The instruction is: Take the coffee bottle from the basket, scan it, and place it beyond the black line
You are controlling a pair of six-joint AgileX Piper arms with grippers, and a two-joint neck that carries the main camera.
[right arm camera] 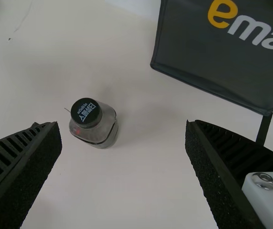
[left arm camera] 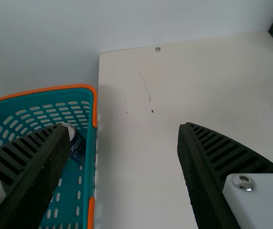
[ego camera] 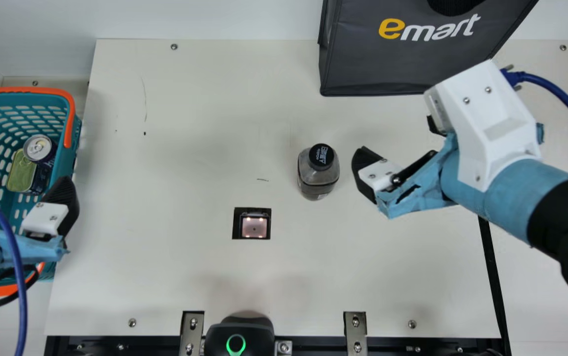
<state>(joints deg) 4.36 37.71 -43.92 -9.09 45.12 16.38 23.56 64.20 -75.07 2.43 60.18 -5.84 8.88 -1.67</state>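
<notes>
Coffee bottle: a squarish, see-through bottle (ego camera: 313,179) with a round black cap, standing on the cream counter (ego camera: 190,277), near the scan window and well apart from the basket.
Bottle's long axis: vertical, with the base down on the counter and the cap pointing straight up.
Right gripper: the black ribbed fingers (right arm camera: 224,167) are spread wide with nothing between them; the gripper (ego camera: 396,142) is beside the bottle in the main view, apart from it.
Left gripper: also open and holding nothing; the gripper (ego camera: 24,186) hangs over the side of the basket nearest the counter's middle.
Basket: teal slotted plastic with an orange rim (ego camera: 70,113), at the left of the counter; inside are a dark blue round can with a silver top (ego camera: 39,148) and, beside it, a flat tin with a yellow-green lid (ego camera: 21,171).
Scan window: a small lit pane in a black square frame (ego camera: 237,223), set into the counter.
Black line: a dark strip (ego camera: 491,264) at the right of the counter; the bottle is on the scan window's side of it.
Bag: dark grey fabric with yellow and white lettering (ego camera: 363,64), at the counter's far side.
</notes>
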